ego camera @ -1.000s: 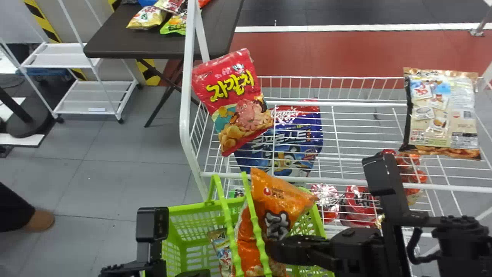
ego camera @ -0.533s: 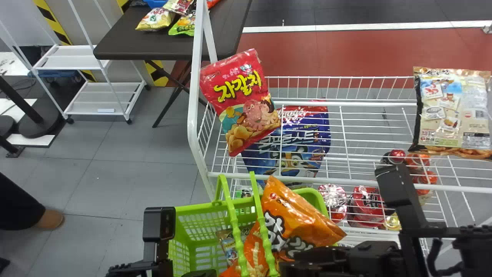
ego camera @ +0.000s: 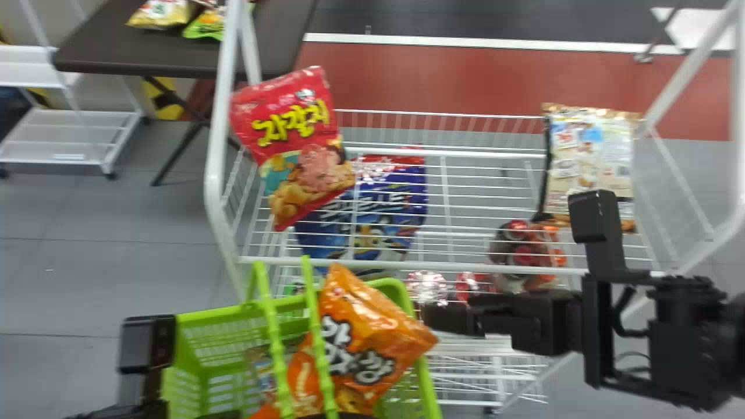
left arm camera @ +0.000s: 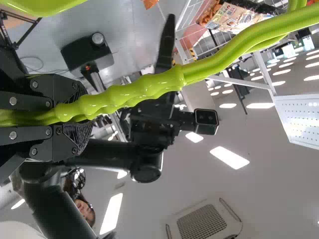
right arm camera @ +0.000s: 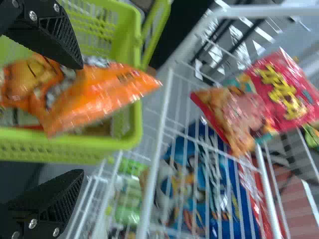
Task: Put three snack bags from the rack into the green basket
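So the main worry here was the orange bag point(ego camera: 372, 343). It had been let into the green basket point(ego camera: 218, 314) only partway tidy: it was tilted against the inside, with its top corner poked up over the rim, right beside the handles point(left arm camera: 134, 97). If that corner got snagged by the right gripper point(right arm camera: 79, 119) on its way past, the bag could've been flipped out over the rack side. The right fingers were spread apart with nothing pinched between them, so the bag was held by nothing but the basket and whatever was packed under it.

The handles were clamped between the closed fingers of the left gripper point(left arm camera: 82, 117). With the basket held up that way, a swing could probably be set off by any hard bump, and loose bags could be tipped.

For whichever bag was wanted next, trouble could be caused too. The red bag point(ego camera: 297, 145) was propped at a slant by the left post of the rack point(ego camera: 465, 269), so if it was nudged instead of gripped, it could be lost over the end.
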Action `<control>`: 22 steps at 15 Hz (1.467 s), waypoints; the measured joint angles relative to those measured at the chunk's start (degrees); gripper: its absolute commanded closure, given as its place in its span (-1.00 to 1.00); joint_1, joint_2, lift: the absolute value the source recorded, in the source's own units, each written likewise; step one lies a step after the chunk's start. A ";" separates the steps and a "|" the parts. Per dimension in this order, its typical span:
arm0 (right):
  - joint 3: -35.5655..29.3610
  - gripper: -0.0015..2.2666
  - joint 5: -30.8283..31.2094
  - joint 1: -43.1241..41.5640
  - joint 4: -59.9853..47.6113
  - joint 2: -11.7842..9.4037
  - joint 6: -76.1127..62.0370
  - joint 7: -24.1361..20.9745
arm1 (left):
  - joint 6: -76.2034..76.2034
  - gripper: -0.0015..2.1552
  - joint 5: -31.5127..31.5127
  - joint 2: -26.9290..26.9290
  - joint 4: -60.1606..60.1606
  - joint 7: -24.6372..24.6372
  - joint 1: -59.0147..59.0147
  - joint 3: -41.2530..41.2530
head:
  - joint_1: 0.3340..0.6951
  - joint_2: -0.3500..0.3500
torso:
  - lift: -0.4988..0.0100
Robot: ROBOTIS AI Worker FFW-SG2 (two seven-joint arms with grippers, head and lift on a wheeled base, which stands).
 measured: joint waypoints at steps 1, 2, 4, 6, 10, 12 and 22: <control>-1.80 -0.95 0.84 -1.07 1.19 -0.45 -1.69 -0.01 | 0.00 0.99 0.00 0.00 0.03 -0.01 0.00 0.01 | 1.00 -0.59 | 0.96; -3.29 -0.96 2.18 -2.17 2.45 -0.98 -3.51 -0.07 | 0.00 0.99 0.00 0.00 0.03 -0.07 0.00 0.04 | 1.00 -0.66 | 0.96; -5.17 -0.96 5.70 -3.89 4.59 -2.06 -7.62 -0.23 | 0.02 0.99 0.01 0.00 0.02 -0.09 0.00 0.08 | 1.00 -0.81 | 0.96; -5.77 -0.96 10.05 -5.75 7.06 -3.30 -11.47 -0.72 | 0.02 0.99 0.01 0.00 -0.08 -0.09 0.00 0.08 | 1.00 -0.99 | 0.96; -4.85 -0.97 15.59 -11.96 17.90 -6.06 -19.37 -0.97 | 0.02 0.99 0.02 0.00 -0.07 -0.09 0.03 0.10 | 1.00 -1.00 | 0.96; -2.92 -0.97 18.22 -14.65 22.92 -6.58 -22.77 -1.26 | 0.02 0.99 0.02 0.00 -0.07 -0.14 0.16 0.11 | 1.00 -1.00 | 0.96; 5.83 0.88 28.13 -22.99 41.16 -7.67 -30.85 -2.12 | -0.01 0.99 0.38 0.00 -0.62 -0.88 1.05 1.08 | 1.00 -1.00 | 0.96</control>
